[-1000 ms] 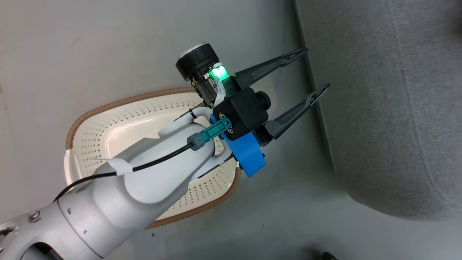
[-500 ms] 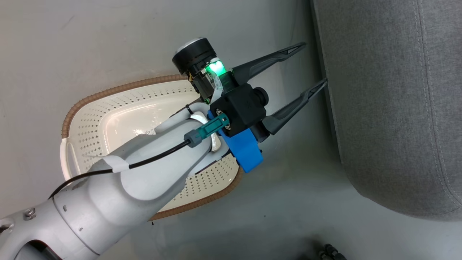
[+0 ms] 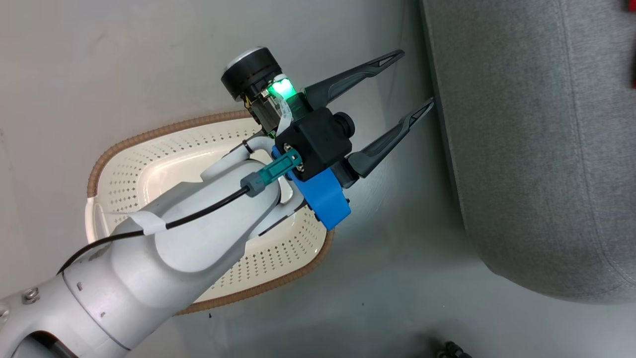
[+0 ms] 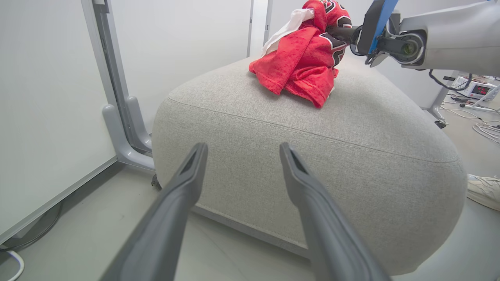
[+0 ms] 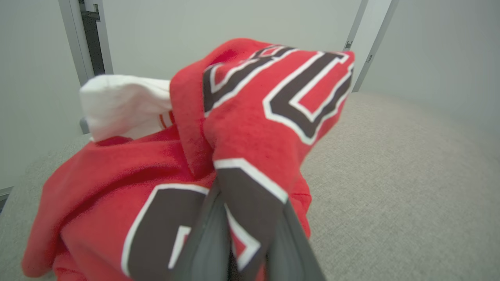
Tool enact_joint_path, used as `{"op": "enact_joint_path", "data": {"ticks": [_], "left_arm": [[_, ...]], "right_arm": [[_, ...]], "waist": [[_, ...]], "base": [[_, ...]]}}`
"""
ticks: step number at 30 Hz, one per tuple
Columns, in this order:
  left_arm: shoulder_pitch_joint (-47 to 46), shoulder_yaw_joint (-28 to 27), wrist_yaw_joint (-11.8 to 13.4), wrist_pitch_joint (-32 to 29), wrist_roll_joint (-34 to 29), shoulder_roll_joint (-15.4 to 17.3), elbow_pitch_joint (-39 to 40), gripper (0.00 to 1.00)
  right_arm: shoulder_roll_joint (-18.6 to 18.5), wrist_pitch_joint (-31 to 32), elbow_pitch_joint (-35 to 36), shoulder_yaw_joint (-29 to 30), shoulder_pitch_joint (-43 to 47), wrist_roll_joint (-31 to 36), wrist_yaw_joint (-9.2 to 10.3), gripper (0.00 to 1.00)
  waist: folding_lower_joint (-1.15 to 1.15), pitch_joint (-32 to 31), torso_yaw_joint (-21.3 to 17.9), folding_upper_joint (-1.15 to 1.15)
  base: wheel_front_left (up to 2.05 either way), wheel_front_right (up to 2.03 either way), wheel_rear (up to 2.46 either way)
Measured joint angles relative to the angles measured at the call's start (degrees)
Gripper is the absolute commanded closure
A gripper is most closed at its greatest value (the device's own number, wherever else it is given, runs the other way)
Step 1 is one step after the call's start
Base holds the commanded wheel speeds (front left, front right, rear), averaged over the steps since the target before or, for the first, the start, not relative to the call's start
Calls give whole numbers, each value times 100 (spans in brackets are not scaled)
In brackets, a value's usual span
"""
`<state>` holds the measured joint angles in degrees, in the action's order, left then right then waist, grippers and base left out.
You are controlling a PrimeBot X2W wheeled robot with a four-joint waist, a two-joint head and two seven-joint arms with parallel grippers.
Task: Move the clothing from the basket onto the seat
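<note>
Head view — left hand (image 3: 415, 77) splayed wide, angled toward seat (image 3: 536, 149); right hand (image 5: 252, 199) grips clothing (image 5: 254, 128).

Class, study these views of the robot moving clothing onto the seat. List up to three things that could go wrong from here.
The right gripper is shut on the clothing with fabric folded over its fingers; on opening, cloth may snag and drag off the seat.
The open left gripper has a fingertip close to the seat's side; a turn could bump it.
The left arm hides part of the basket, so a leftover garment could be missed.
</note>
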<state>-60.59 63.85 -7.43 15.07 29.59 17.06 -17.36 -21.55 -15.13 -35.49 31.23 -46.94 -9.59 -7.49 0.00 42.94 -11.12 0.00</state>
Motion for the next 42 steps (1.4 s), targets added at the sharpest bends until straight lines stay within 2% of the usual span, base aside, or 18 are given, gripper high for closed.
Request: {"op": "enact_joint_path", "data": {"ticks": [1,2,12,19,29,38,42], "left_arm": [[13,-5,0,0,0,2,-7,0],[37,-13,0,0,0,0,-9,0],[573,-297,0,0,-1,-53,-20,0],[1278,-847,31,0,-57,-57,-29,0],[2561,-1927,163,0,-292,29,51,0],[3532,-3215,281,-1,-723,-100,372,0],[3877,-3740,255,-1,-947,-221,477,0]], "right_arm": [[22,0,33,15,3,4,0,28],[48,0,68,23,15,4,0,0],[513,1,742,-88,946,135,0,0],[820,0,1303,-119,1834,229,0,0],[1180,0,2107,-1081,2470,78,0,0],[1311,0,2463,-1874,2707,-12,1,0],[1369,0,2535,-2138,2824,-20,1,0]], "waist": [[0,-38,-12,0],[0,-81,-25,0],[0,-765,-136,0],[-1,-1435,-148,0],[-1,-2302,41,0],[-2,-2748,552,0],[-2,-2938,789,0]], "base": [[0,0,0],[0,0,0],[0,0,0],[0,0,0],[0,0,0],[0,0,0],[0,0,0]]}}
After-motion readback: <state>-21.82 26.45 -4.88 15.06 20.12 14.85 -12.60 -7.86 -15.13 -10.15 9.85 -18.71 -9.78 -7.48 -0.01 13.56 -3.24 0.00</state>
